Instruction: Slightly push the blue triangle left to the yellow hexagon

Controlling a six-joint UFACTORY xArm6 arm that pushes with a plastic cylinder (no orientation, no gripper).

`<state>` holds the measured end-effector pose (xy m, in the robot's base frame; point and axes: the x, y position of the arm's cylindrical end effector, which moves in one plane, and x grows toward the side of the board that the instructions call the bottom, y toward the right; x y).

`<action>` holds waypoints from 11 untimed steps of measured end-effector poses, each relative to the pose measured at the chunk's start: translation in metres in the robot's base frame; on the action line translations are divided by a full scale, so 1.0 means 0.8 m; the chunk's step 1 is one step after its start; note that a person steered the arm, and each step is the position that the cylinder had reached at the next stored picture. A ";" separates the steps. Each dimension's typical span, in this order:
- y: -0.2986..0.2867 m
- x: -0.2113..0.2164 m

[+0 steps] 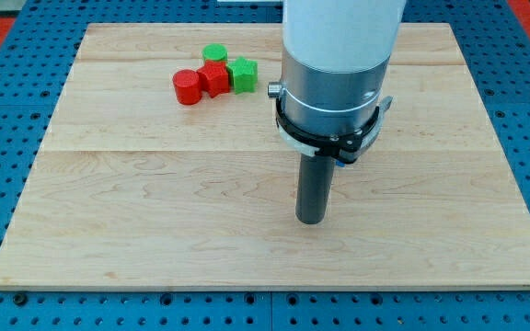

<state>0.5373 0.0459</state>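
Single view, ordered near to far, with places given relative to my tip.

Nearest the view's bottom, the wooden board lies bare between its front edge and my tip, giving free room to slide toward the view's left, right or bottom. My tip, a plain dark rod with nothing to spread or pinch, rests on the board touching no block.

Directly above it the arm's grey and white body hides a wide patch of board. A small blue sliver shows just under the collar, but whether it is the blue triangle cannot be told; neither the blue triangle nor the yellow hexagon is plainly visible, probably masked by the arm.

Far up and to the view's left of my tip, a red cylinder, red block, green cylinder and green block cluster together, well apart from my tip.
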 end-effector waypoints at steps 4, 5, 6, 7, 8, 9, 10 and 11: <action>0.000 -0.039; 0.000 -0.047; 0.000 -0.055; 0.000 -0.069; 0.000 -0.090; -0.003 -0.109; -0.009 -0.131; 0.006 -0.134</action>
<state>0.4301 0.0509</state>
